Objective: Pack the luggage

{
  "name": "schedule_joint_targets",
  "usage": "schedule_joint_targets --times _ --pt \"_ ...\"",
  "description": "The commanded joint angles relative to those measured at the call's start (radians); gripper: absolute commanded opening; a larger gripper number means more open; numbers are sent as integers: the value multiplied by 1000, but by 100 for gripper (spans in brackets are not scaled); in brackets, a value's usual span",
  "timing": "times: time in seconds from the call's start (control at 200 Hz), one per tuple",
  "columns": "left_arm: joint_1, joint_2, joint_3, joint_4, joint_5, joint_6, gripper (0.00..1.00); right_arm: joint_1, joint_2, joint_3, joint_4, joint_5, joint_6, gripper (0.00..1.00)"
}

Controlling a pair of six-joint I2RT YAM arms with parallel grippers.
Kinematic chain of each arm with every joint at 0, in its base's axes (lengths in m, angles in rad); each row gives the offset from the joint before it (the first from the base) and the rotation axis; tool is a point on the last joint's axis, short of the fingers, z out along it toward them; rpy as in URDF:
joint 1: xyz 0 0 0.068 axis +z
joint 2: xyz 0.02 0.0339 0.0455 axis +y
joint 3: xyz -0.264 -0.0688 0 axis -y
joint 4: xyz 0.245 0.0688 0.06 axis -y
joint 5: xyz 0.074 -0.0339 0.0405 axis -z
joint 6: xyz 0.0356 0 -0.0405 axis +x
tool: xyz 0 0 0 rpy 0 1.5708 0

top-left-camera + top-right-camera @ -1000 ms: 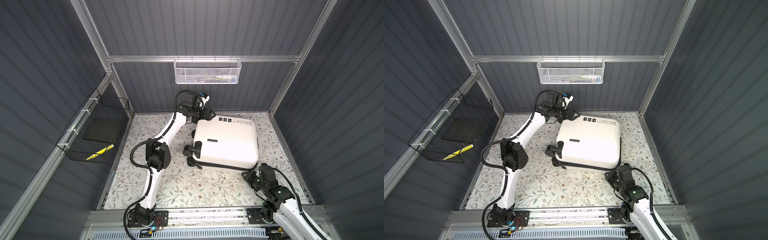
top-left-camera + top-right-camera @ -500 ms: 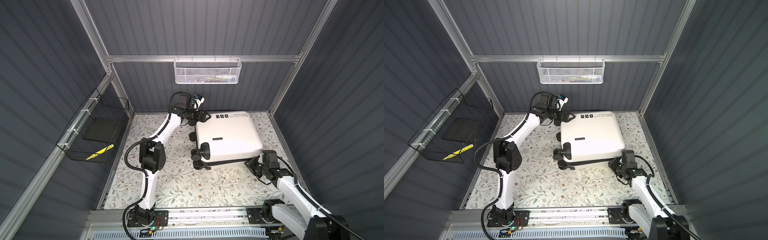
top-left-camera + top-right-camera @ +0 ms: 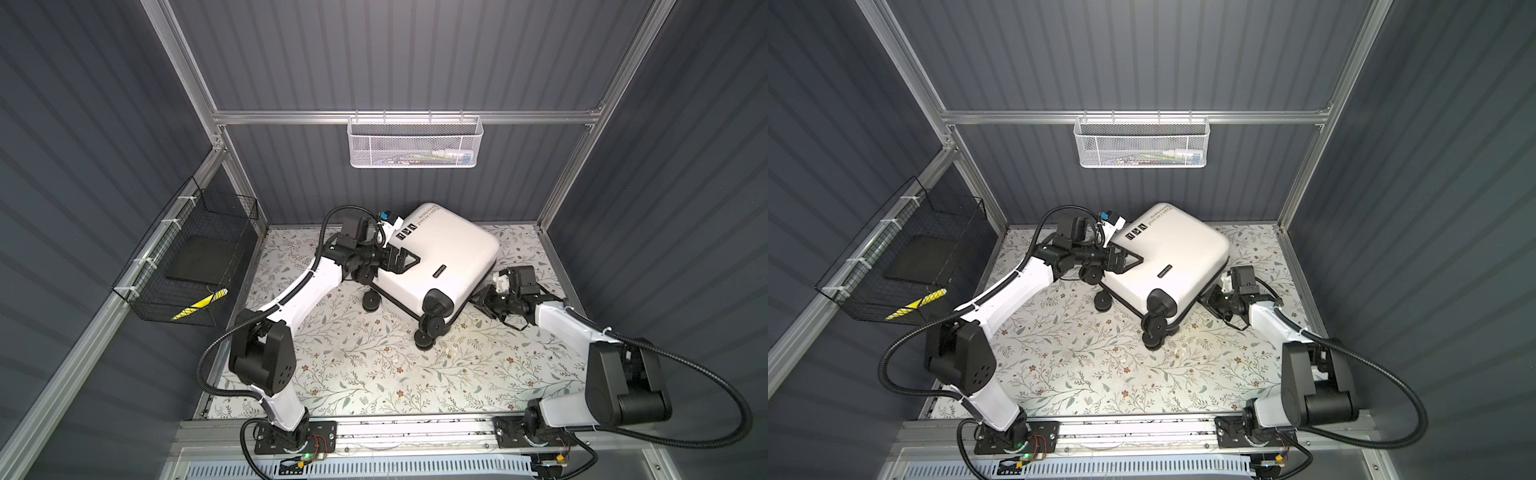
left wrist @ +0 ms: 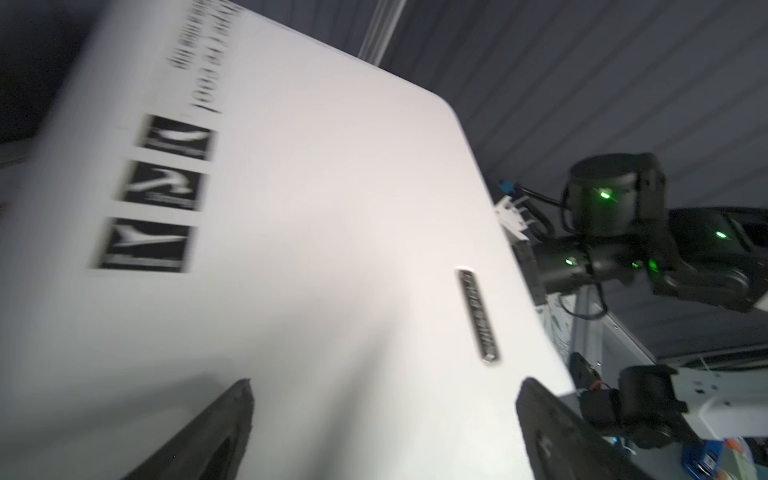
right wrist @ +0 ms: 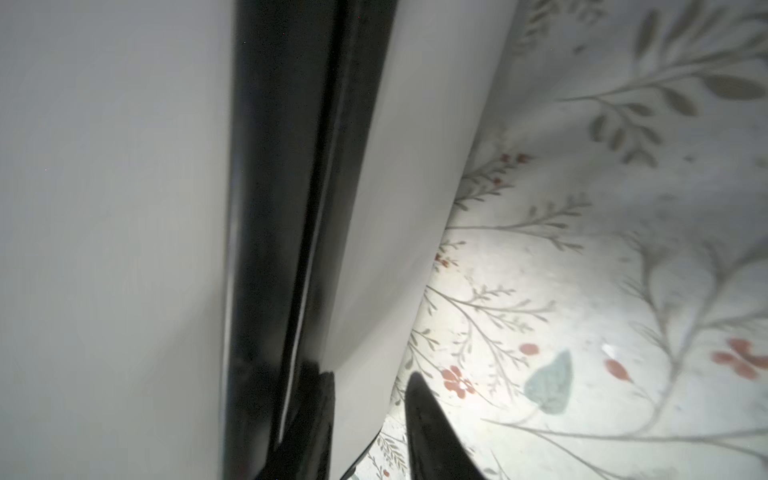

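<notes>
Well, the biggest thing here is the one floral desk (image 3: 374,374), and at its back, skewed between my two arms, lies the one luggage (image 3: 440,253), broad shell up and zipped shut. So I judge packing proper has not begun: this is the positioning step, getting the case squared for opening. My left end effector (image 3: 405,261) hangs spread wide over the shell's corner beside the logos, gripping nothing. My right end effector (image 5: 370,390) is half closed at the opposite side with its fingers against the case's side, next to the black zipper band, so I read it as pushing the case. Next I need the case flat and steady, then the zipper run round and the lid lifted; the pull itself I cannot find. Two baskets hang on the walls: one white mesh basket (image 3: 413,143) and one black wire basket (image 3: 183,307), contents too small to name. I count four black wheels (image 3: 371,302) and three square logos (image 4: 145,245).
</notes>
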Motion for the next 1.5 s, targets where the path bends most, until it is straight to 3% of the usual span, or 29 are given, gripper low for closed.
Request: schedule_joint_targets --times 0.0,0.13,0.305,0.445,0.62,0.845,1.03,1.311,1.496 --pt "5 -71 -93 -11 24 -77 100 72 13 107 85 -131 -53 34" --pt "5 -173 -136 -15 -56 -101 100 73 -25 113 31 -88 -79 45" --pt "6 -262 -120 -61 -258 -103 100 46 -147 51 -35 -51 -102 58" --pt "9 -262 -44 -149 -456 -80 100 37 -263 -24 -66 -29 -103 66" --pt "30 -211 66 -211 -559 -58 100 34 -411 -122 -88 -20 -98 76" --pt "89 -132 165 -245 -554 -78 100 30 -512 -157 -133 -1 -141 99" --pt "151 -82 248 -268 -481 -86 100 29 -527 -177 -87 1 -88 99" --pt "252 34 401 -366 -343 -36 100 15 -539 -248 26 -33 123 99" --pt "282 88 391 -348 -275 -28 100 13 -586 -261 13 20 136 99"
